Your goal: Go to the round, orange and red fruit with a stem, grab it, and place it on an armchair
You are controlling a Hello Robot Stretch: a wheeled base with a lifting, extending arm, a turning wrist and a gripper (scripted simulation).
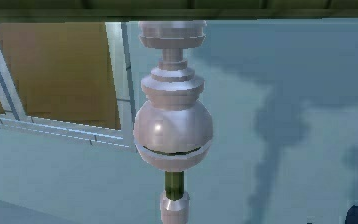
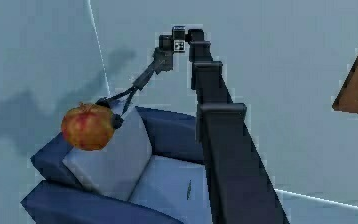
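Orange-red fruit (image 2: pixel 88 125) at the claw (image 2: pixel 115 103), clear above blue armchair (image 2: pixel 172 175) edge

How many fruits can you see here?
1. A round orange-red fruit at the pincer tip, seen against the blue armchair. Others may be hidden.

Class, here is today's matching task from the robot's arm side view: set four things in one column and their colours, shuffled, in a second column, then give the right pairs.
Things
1. fruit
2. armchair
3. cushion
4. robot arm

Colours
a. pale grey
b. black
c. orange and red
d. blue

Pairs: 1-c, 2-d, 3-a, 4-b.
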